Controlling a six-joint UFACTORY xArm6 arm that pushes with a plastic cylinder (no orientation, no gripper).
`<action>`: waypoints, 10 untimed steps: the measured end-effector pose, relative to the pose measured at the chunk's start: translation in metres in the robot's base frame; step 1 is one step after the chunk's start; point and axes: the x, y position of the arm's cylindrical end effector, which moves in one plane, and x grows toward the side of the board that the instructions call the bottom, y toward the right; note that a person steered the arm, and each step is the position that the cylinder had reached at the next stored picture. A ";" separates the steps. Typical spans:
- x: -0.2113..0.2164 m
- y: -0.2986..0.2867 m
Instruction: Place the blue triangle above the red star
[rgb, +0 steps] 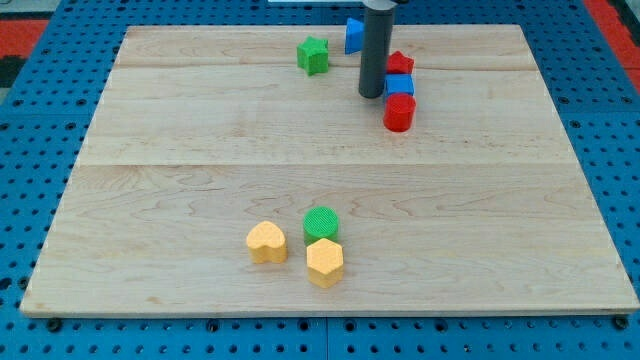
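The blue triangle (353, 34) lies near the view's top edge of the wooden board (200, 150), partly hidden behind my rod. The red star (401, 63) sits just right of the rod and below-right of the triangle. My tip (371, 95) rests on the board, below the triangle and left of the red star. A blue cube (400, 85) sits directly under the red star, and a red cylinder (399, 113) sits under the cube, forming a short column just right of my tip.
A green star (313, 54) lies left of the rod near the view's top. Near the view's bottom sit a yellow heart (266, 242), a green cylinder (321, 223) and a yellow hexagon (324, 262) close together.
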 end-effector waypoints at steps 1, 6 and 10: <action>-0.059 -0.027; -0.107 -0.011; -0.101 0.024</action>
